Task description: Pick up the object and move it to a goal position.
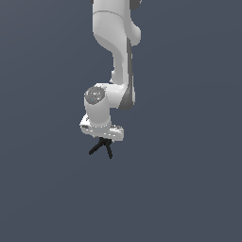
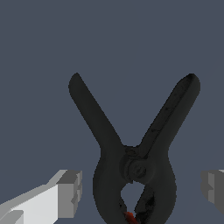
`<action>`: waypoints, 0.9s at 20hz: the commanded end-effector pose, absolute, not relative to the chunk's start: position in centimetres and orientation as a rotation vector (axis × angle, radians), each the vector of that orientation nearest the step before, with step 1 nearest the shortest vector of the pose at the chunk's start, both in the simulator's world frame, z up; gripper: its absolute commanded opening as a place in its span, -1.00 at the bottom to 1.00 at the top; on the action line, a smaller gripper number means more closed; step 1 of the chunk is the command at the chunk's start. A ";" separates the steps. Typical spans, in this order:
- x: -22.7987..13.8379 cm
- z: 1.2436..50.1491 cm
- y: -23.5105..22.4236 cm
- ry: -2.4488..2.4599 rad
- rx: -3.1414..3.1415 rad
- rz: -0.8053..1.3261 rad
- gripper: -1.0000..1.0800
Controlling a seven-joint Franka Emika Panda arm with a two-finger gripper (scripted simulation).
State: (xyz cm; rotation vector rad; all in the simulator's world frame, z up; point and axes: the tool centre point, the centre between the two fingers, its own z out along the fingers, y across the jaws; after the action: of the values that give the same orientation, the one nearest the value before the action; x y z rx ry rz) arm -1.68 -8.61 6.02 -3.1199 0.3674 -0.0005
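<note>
Hand [image 2: 140, 188] is sitting open, fingers [image 2: 70, 192] straddling the clamp [image 2: 131, 153] at lower centre, not touching. Pre-grasp step; next it needs closing squarely on the body.

There is one white robot arm [image 1: 113, 52]. It has one white gripper [image 1: 105, 138] at its end. The gripper has two grey fingers [image 2: 70, 192], one on each side of the clamp.

There is one small black spring clamp [image 2: 133, 162]. The clamp has two long thin black legs that spread apart like the letter V. It has one round pin in the middle where the legs cross. It has one tiny orange-red tip [image 2: 128, 216].

There is one plain dark blue-grey floor [image 1: 189, 189] under it all.
</note>
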 end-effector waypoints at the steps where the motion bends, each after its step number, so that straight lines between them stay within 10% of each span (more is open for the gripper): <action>1: -1.8 4.9 -8.6 0.369 -3.120 0.001 0.92; 11: -1.7 1.9 -8.7 0.373 -3.119 0.000 0.92; 12: -1.7 1.9 -8.7 0.373 -3.119 0.000 -1.00; 18: -1.7 1.9 -8.7 0.373 -3.119 0.000 -1.00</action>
State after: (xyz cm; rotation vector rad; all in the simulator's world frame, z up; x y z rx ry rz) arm -1.74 -8.65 2.03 -3.1190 0.3726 0.0000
